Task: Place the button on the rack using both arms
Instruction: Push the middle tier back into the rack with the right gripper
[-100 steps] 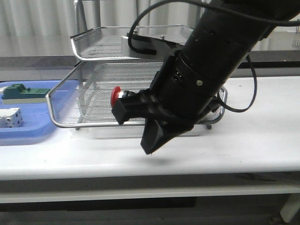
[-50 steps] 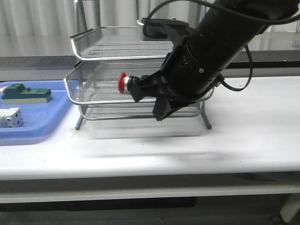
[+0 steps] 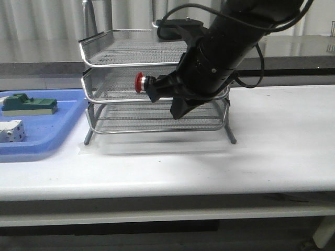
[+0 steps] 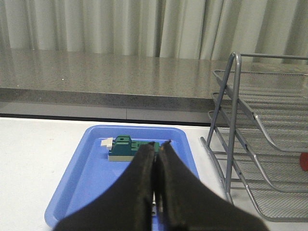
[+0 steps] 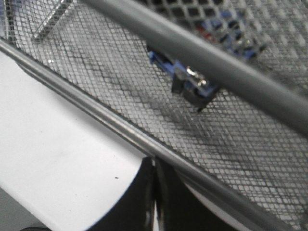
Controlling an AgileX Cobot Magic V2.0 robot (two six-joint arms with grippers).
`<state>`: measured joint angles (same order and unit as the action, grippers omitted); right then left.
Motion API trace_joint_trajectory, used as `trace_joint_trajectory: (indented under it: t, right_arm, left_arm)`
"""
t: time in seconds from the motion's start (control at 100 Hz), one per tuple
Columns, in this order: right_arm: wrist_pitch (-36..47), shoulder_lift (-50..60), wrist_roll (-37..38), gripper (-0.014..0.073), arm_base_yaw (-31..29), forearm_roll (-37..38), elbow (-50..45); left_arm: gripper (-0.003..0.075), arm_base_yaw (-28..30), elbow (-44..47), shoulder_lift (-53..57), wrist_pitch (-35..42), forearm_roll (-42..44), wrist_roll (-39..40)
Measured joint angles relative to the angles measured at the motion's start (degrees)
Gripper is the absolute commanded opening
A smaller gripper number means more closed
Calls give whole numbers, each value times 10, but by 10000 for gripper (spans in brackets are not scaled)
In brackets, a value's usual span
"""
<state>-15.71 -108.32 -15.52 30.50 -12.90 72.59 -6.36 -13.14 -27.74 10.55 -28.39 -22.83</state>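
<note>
The button (image 3: pixel 140 82) lies on its side in the middle tray of the silver wire rack (image 3: pixel 104 52), red cap toward the left. In the right wrist view I see the button (image 5: pixel 192 86) through the mesh, with its blue block and black body. My right gripper (image 3: pixel 176 112) is shut with nothing in it, its tips (image 5: pixel 154 162) right at the tray's front rim (image 5: pixel 96 113). My left gripper (image 4: pixel 158 144) is shut and empty over the blue tray (image 4: pixel 86 183); the front view does not show it. The button's red cap (image 4: pixel 304 161) peeks in at the left wrist view's right edge, inside the rack (image 4: pixel 231 120).
A flat blue tray (image 3: pixel 42 141) sits left of the rack and holds a green block (image 3: pixel 29 104) and a white block (image 3: pixel 11 130). The green block (image 4: pixel 124 147) lies just beyond my left fingertips. The right arm covers much of the rack's right half.
The middle tray, pulled far out a second ago, has slid back into the rack with the button in it. My right arm moved back with the tray's front rim.
</note>
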Motion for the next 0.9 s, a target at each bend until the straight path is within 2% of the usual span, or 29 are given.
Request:
trace_joint_trajectory:
  t: [0.2,0.47,0.72,0.9]
  right_arm:
    - [-18,0,0,-66,0,2,10]
    - [-96,26,4,-60,0,3,11]
    - [-101,99,5,-57,-5,4,-35]
    - [-96,166,5,-57,-39,4,-95]
  left_arm:
    - [-20,0,0,0,0,0,0]
    - [-20,0,0,0,0,0,0]
    - [-20,0,0,0,0,0,0]
    - [-20,0,0,0,0,0,0]
